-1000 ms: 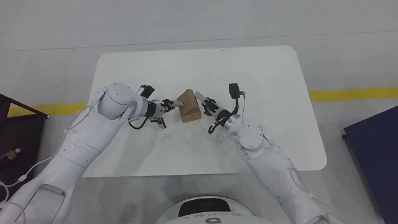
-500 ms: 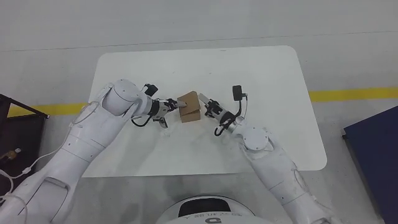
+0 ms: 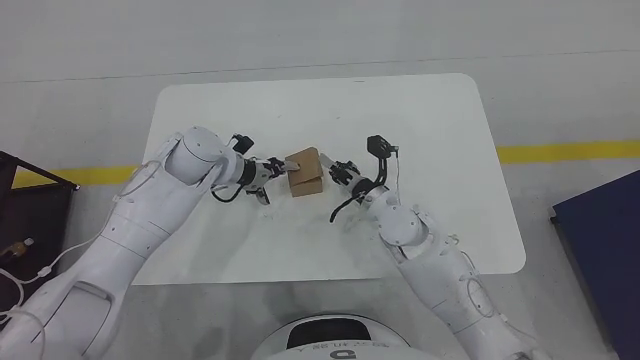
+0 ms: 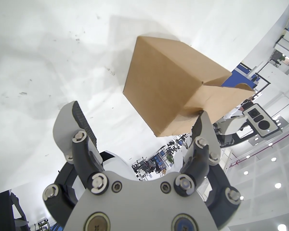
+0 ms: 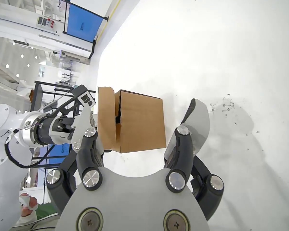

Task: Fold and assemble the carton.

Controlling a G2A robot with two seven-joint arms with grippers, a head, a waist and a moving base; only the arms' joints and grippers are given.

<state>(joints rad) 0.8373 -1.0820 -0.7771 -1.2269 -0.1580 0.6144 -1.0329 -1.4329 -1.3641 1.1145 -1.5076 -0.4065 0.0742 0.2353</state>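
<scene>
We see the brown carton [image 3: 306,172] standing on the white table [image 3: 430,120], near the middle of it and between the two grippers. It is a small cardboard box that already has its box shape. Its closed walls face the right arm. On the top of the box, one flap [image 5: 106,118] is not closed. It stands out from the box, and behind it we see a dark gap.

The left gripper [image 4: 138,109] is just beside the carton. Its claw is wide open and has hold of nothing. In the left wrist view, one fingertip [image 4: 200,121] lies against the edge of the flap. The other finger [image 4: 79,116] is apart from the box, over bare table. In the top view this gripper [image 3: 282,168] meets the carton at the side toward the left arm.

The right gripper [image 5: 139,106] is at the opposite side, close to the carton. Its claw is also wide open and empty. In the right wrist view the carton appears between its two fingers, with bare table between the box and one finger [image 5: 200,118]. We cannot tell whether the other finger touches the flap. In the top view the right gripper [image 3: 340,173] is just beside the closed wall.

Some small dark marks [image 5: 228,104] lie on the table near the right gripper. On the floor beside the table a yellow line [image 3: 570,150] runs.
</scene>
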